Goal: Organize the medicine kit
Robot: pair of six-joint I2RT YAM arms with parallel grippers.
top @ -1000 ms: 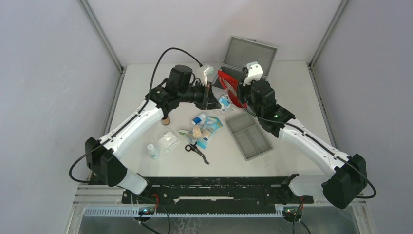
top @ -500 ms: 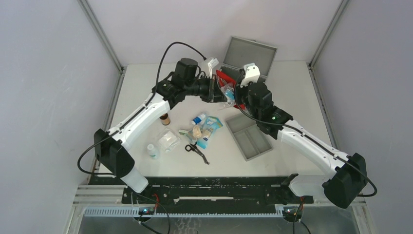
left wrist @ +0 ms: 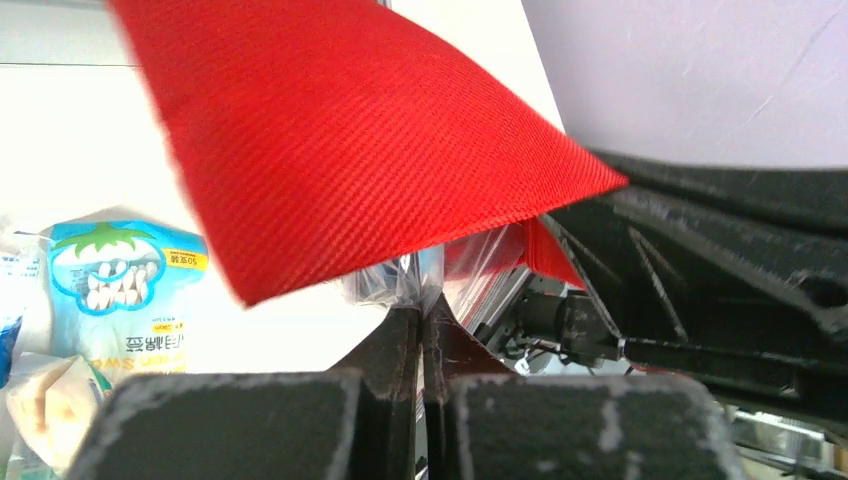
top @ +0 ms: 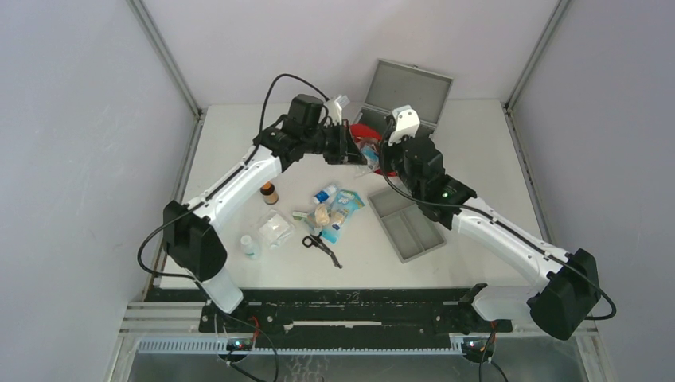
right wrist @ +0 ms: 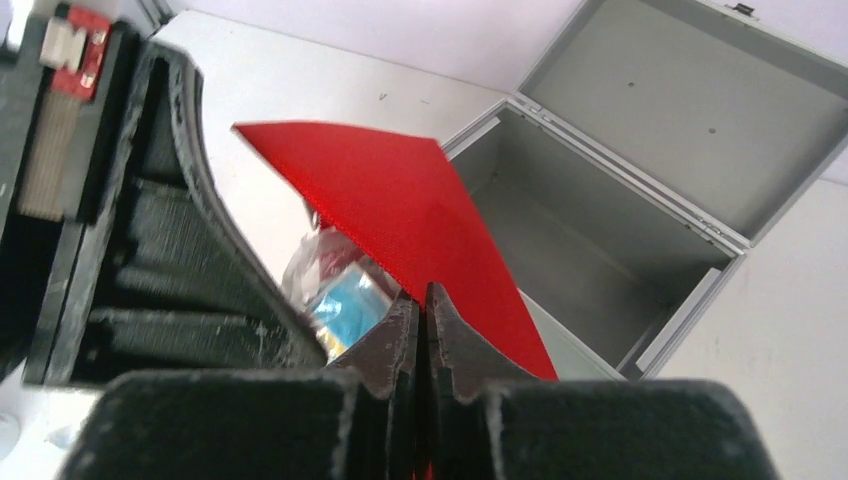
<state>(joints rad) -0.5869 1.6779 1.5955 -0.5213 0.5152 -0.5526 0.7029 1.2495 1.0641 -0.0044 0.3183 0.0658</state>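
Note:
The medicine kit (top: 380, 114) stands open at the back of the table, its lid (right wrist: 700, 90) raised and the box inside bare. Just in front of it my right gripper (right wrist: 422, 295) is shut on the edge of a red fabric pouch (right wrist: 400, 210), holding it up off the table. My left gripper (left wrist: 422, 310) is shut on a clear plastic packet (left wrist: 395, 285) with blue contents. The packet (right wrist: 340, 295) sits right under the red pouch (left wrist: 340, 130). In the top view the left gripper (top: 356, 153) and right gripper (top: 387, 156) nearly meet.
A shallow grey three-compartment tray (top: 407, 224) lies at the right of centre. Loose packets (top: 334, 208), black scissors (top: 321, 247), a clear bag (top: 275, 229), a brown bottle (top: 270, 192) and a small white bottle (top: 250, 245) lie in the middle and left.
My left arm has carried the clear packet back, up against the red pouch. The right gripper with the pouch has shifted slightly toward it.

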